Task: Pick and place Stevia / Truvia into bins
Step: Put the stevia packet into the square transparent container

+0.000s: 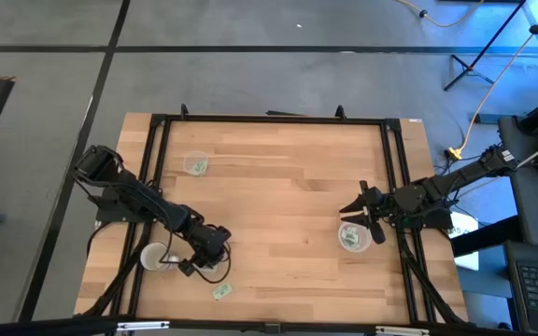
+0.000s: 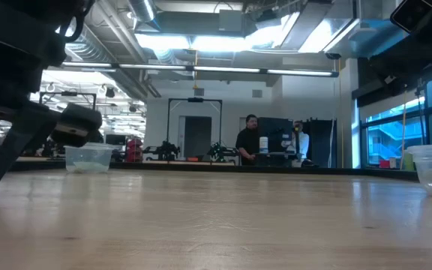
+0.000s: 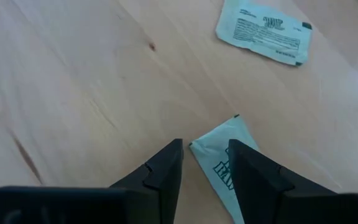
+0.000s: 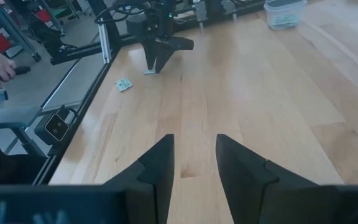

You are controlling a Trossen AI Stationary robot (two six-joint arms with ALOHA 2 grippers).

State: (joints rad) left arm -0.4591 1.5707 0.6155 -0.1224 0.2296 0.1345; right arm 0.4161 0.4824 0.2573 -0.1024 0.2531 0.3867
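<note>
A: Table [image 1: 278,196] — bins?
B: One bin [image 1: 195,165] far left, one [image 1: 352,236] under the right gripper [image 1: 361,213], jaws parted, empty.
A: Left gripper [image 3: 205,163]?
B: Parted astride a sachet [image 3: 225,165] — not pinched. Another sachet [image 3: 265,31] lies near.

Both arms are dark, near-black, built of chunky jointed segments with black cables looping alongside them. The left gripper [image 3: 204,163] ends in two matte black wedge-shaped fingers with stepped inner edges. The right gripper [image 4: 194,163] has the same blunt, angular black fingers, projecting from a dark flat housing.
</note>
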